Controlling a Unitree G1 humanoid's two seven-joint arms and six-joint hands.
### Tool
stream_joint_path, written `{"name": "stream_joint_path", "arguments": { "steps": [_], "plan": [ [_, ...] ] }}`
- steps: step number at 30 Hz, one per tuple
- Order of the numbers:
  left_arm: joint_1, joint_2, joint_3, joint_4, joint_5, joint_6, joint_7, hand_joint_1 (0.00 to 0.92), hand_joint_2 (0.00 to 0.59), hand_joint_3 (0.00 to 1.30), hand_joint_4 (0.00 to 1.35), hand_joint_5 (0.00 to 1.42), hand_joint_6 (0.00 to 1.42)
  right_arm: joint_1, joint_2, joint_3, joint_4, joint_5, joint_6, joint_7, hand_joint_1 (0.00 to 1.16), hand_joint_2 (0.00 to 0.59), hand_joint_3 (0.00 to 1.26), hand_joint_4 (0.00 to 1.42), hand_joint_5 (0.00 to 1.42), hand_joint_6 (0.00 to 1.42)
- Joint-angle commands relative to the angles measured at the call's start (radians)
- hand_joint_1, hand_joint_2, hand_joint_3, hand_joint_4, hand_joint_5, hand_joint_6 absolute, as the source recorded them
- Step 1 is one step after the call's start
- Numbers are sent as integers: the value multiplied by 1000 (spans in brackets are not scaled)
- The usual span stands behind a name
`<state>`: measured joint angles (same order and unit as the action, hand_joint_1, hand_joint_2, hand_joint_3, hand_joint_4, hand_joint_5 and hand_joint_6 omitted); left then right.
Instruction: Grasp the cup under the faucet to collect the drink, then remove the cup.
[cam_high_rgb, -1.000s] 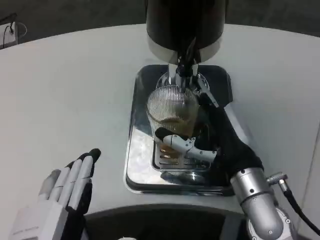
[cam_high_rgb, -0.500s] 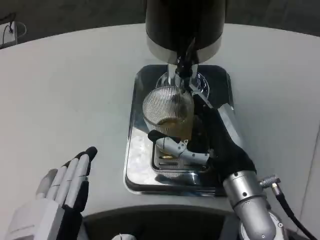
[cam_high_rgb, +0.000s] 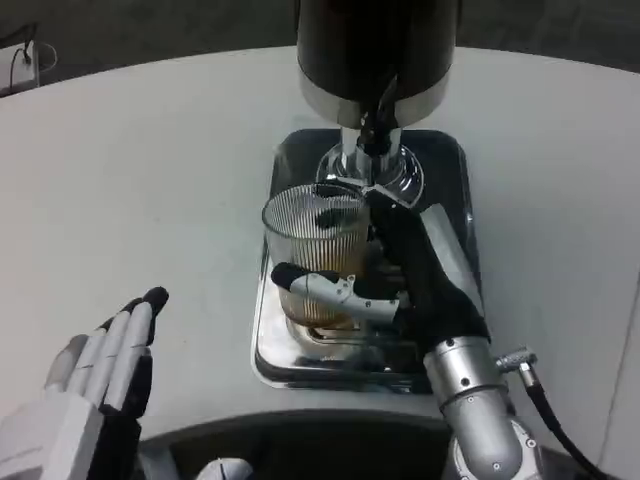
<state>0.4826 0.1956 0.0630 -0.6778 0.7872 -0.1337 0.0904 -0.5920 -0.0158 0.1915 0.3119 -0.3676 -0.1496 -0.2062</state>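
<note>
Clear ribbed cup (cam_high_rgb: 315, 240), upright, amber drink filling roughly the lower third; rim open, dark reflection visible inside. Sits over the left part of the chrome drip tray (cam_high_rgb: 450, 215), just forward and left of the faucet (cam_high_rgb: 375, 130) beneath the black dispenser body (cam_high_rgb: 378, 50); no longer directly under the spout. Whether the base touches the tray cannot be told.

Right hand (cam_high_rgb: 400, 285) wrapped around the cup from its right side: a white-and-black finger curled across the near face of the glass at drink level, black palm against the far right wall. Firm grip, cup held.

Left hand (cam_high_rgb: 100, 375) flat over the white table (cam_high_rgb: 150, 160) at lower left, fingers straight and close together, holding nothing, well apart from the tray.

Versus 1.0 s ago: cup shifted left and toward the robot, away from under the faucet; right hand moved with it. Left hand lower and further left in the picture. Dispenser and tray nearly where they were.
</note>
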Motion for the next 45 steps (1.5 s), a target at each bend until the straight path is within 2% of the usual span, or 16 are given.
{"name": "stream_joint_path", "arguments": {
  "steps": [1, 8, 12, 14, 20, 26, 37, 43, 45],
  "plan": [
    [14, -3, 9, -15, -11, 10, -19, 0, 159, 5, 0, 24, 0, 10, 18, -3, 11, -6, -10, -37, 1117, 221, 601, 799, 991, 1414],
    [-14, -4, 0, 1, -9, 17, -32, 0, 159, 6, 0, 24, 0, 19, 11, -12, -12, -5, -35, -74, 1144, 172, 744, 958, 1176, 1424],
    [-29, -4, -7, 11, -10, 21, -39, 0, 158, 6, 0, 24, 0, 29, 0, -21, -34, 1, -46, -70, 1152, 187, 775, 981, 1219, 1424],
    [-38, -3, -12, 16, -10, 21, -41, 0, 156, 6, 0, 24, 0, 40, -6, -26, -53, 3, -52, -66, 1157, 170, 785, 992, 1230, 1424],
    [-60, -5, -28, 30, -6, 20, -46, 0, 155, 6, 0, 25, 0, 96, -16, -41, -150, 26, -53, -42, 1148, 168, 808, 995, 1249, 1424],
    [-76, -5, -47, 41, -2, 21, -46, 0, 155, 6, 0, 25, 0, 163, -19, -40, -247, 39, -46, -10, 1155, 169, 827, 1006, 1254, 1424],
    [-96, -7, -69, 58, 0, 20, -43, 0, 153, 6, 0, 25, 0, 273, -33, -34, -362, 56, -39, 60, 1157, 169, 834, 1006, 1254, 1424],
    [-108, -9, -84, 60, 7, 17, -34, 0, 151, 5, 0, 25, 0, 359, -48, -37, -455, 78, -45, 106, 1159, 167, 837, 1006, 1254, 1424],
    [-112, -9, -89, 57, 14, 17, -34, 0, 150, 1, 0, 22, 0, 409, -58, -45, -517, 101, -48, 129, 1159, 168, 831, 1017, 1254, 1424]
  ]
}}
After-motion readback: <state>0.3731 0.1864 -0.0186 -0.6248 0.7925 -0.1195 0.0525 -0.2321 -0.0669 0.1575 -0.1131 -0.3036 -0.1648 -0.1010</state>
